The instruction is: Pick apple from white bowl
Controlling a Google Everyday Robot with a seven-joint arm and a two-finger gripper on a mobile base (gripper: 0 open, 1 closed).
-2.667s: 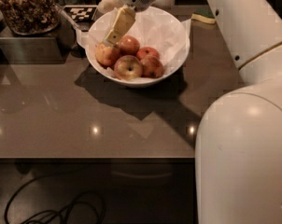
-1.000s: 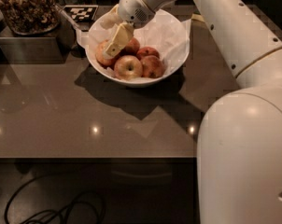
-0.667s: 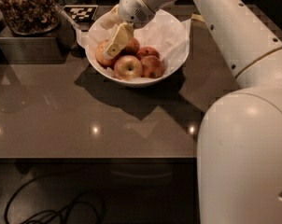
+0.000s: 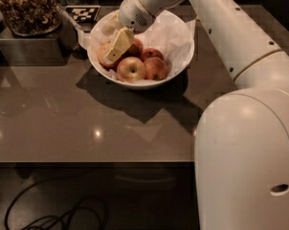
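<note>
At the far left of the surface (image 4: 63,123), a jar of nuts (image 4: 25,6) stands on a metal box (image 4: 25,49), near the white bowl (image 4: 180,63) but apart from it. The bowl is lined with crumpled paper (image 4: 175,32) that rises past its rim.

The apple (image 4: 102,55) lies in the left part of the bowl, against the paper. The claw (image 4: 116,46) is down inside the bowl right at the apple, slanting in from the upper right, and its cream tip covers the apple's right side. The apple therefore sits directly under the claw and slightly to its left, with nothing between them. The claw is still mostly open, not closed on the apple.

The apple is round, so it offers no long axis to line up with. It is pale yellow-orange with a soft pink blush, paler than its neighbours. Just to its right sits a yellow-red apple (image 4: 131,69) with a dark stem dimple. Darker red apples (image 4: 156,68) crowd in beyond that, so a lift is likely to brush them.
</note>
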